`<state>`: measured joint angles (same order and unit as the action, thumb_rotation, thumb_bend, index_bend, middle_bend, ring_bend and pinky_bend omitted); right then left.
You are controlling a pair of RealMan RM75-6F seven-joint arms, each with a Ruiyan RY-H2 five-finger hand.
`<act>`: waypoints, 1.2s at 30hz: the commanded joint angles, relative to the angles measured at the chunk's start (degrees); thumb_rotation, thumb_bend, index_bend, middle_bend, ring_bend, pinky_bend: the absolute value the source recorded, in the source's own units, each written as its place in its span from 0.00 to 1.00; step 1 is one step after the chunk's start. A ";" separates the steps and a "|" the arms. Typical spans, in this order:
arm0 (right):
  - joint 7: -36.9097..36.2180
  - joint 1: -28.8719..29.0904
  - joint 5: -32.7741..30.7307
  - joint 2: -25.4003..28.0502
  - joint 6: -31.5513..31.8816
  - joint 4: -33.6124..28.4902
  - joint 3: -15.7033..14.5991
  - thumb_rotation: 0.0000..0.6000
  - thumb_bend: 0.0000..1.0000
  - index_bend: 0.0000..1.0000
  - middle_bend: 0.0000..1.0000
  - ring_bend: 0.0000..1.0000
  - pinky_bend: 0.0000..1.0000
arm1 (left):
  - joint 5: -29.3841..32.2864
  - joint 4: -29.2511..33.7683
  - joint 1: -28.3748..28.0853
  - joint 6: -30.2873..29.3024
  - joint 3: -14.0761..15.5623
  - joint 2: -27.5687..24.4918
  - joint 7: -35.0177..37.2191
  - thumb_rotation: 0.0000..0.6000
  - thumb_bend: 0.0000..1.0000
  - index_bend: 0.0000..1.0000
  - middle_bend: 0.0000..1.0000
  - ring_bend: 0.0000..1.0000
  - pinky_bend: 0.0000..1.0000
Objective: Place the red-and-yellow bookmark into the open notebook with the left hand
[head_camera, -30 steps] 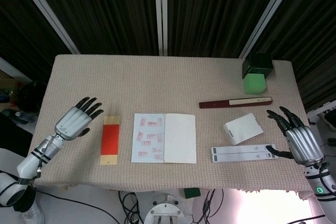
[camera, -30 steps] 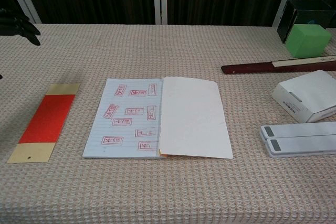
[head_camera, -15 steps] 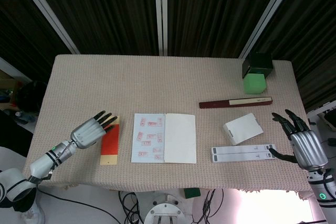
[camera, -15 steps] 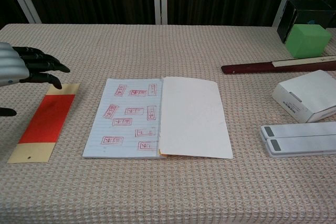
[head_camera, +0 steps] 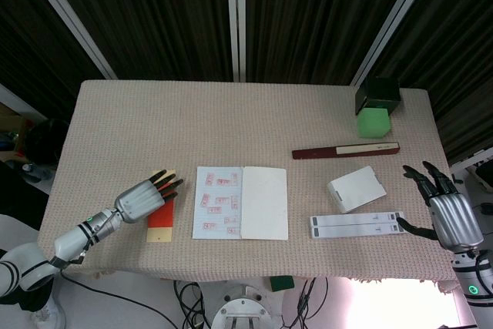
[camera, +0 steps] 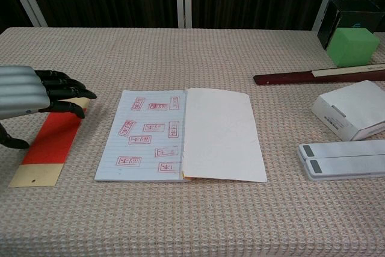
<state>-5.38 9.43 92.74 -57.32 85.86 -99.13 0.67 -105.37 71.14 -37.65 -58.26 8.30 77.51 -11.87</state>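
Bookmark (camera: 45, 147) lies flat on the table (head_camera: 231, 113), just left of the open notebook (camera: 183, 135), not touching it; your left hand (camera: 27, 94) hovers over its far end, fingers extended and apart, holding nothing. Your right hand (head_camera: 447, 209) sits at the table's right edge, fingers spread, empty, beside the white case (head_camera: 358, 226)

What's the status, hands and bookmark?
Left hand open, fingers spread over the bookmark, no grip. Right hand open, idle at table edge. Bookmark flat beside the open notebook; nothing between them.
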 commanded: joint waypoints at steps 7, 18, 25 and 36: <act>0.70 -0.82 -0.06 0.02 0.36 -0.68 0.12 1.00 0.09 0.13 0.23 0.06 0.19 | -0.19 -0.75 -0.52 0.29 0.78 0.26 -0.37 1.00 0.10 0.22 0.02 0.03 0.12; 0.87 -1.80 -0.15 -0.10 1.02 -1.04 0.40 1.00 0.09 0.13 0.23 0.06 0.19 | -0.56 -2.44 -1.20 0.78 1.65 1.57 -0.15 1.00 0.11 0.25 0.02 0.03 0.12; 0.79 -2.10 -0.11 -0.14 1.01 -1.10 0.56 1.00 0.09 0.13 0.23 0.06 0.19 | -0.04 -3.05 -0.79 0.29 2.10 1.78 0.68 1.00 0.15 0.35 0.02 0.03 0.12; 1.02 -1.87 0.06 -0.41 0.23 -1.23 0.90 1.00 0.09 0.13 0.23 0.06 0.19 | 0.39 -2.20 0.18 -2.61 1.79 1.07 0.57 1.00 0.16 0.36 0.03 0.03 0.12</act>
<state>-4.37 7.56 92.80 -57.73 86.09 -100.35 1.58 -105.08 68.67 -37.57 -60.61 10.28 78.79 -11.18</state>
